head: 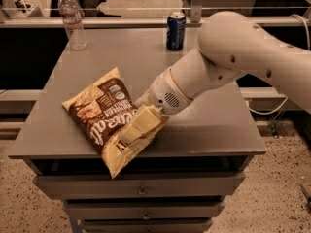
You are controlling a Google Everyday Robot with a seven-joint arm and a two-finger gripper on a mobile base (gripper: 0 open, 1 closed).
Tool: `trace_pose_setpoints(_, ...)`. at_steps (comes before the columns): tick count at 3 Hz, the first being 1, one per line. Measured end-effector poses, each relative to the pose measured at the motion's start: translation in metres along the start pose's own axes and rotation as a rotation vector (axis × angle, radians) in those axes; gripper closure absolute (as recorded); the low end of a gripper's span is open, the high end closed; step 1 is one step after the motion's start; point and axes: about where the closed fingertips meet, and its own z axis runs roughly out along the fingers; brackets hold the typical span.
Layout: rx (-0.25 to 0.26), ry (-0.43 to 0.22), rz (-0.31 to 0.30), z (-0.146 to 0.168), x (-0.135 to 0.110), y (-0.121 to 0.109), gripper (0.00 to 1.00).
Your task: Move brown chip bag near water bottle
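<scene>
The grey cabinet top (214, 125) carries everything, and the white arm (233, 57) reaches in from behind and to the right of the gripper (138, 127), sloping down towards the near edge. The brown chip bag (97, 113) lies flat directly under the gripper and spreads away from it to the left. Its long axis runs diagonally, from a far-left corner to a near corner that juts past the table's front edge just below the gripper. So the gripper sits on the bag's near-right end, not its middle. Whether it has closed on the bag or only rests on it I cannot tell. The water bottle (72, 18) stands upright well apart from the gripper, far back and to its left, beyond the bag's far corner. The carry should therefore run back and left, roughly along the bag's own axis. The blue soda can (176, 30) stands far behind the gripper and slightly right, off that line.
</scene>
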Motion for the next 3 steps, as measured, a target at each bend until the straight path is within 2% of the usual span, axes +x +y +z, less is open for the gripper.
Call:
trace_pose_setpoints(1, 0.003, -0.006, 0.025, 0.002, 0.003, -0.002, 0.59)
trace_pose_setpoints(2, 0.042, -0.014, 0.049, -0.011, 0.008, -0.012, 0.82)
trace_pose_setpoints(3, 0.144, -0.043, 0.042, -0.052, 0.005, -0.031, 1.0)
